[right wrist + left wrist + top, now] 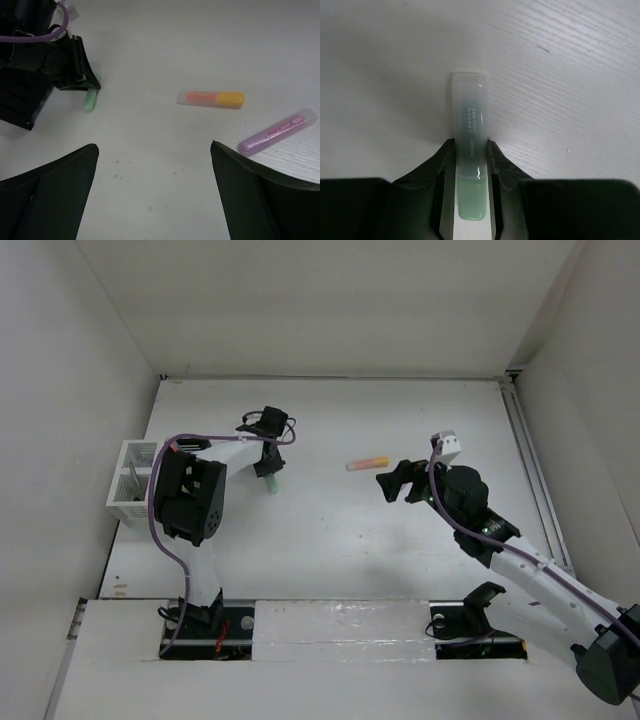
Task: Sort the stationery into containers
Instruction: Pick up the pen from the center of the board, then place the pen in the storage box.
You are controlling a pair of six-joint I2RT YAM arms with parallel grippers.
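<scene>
Left gripper (pixel 470 143): fingers (pixel 496 161) are clamped against both long sides of the green highlighter (pixel 469 112), which lies flat on the white table (pixel 330 540) with its clear-capped end pointing away from the wrist and its pale green barrel end between the fingers. A line of small white print runs lengthwise along the barrel under the cap; the characters are too blurred to read with confidence. In the overhead view this highlighter sits at the left-centre of the table, directly under the left gripper and well apart from the white organiser (pixel 135 485), a slatted two-compartment box standing at the table's left edge. Right gripper (pixel 154 146): fingers are spread wide with nothing between them, above bare table. Ahead of it lies the orange highlighter (pixel 211 98), flat on the surface, a translucent cap over a salmon end on one half and a yellow-orange body on the other; no marking is legible. Near it, to the right, the purple highlighter (pixel 277 131) lies at a slant, clear cap outermost; pale script is printed along its barrel, not readable. The two highlighters do not touch. Overhead, the orange highlighter lies between the two grippers, nearer the right one.
</scene>
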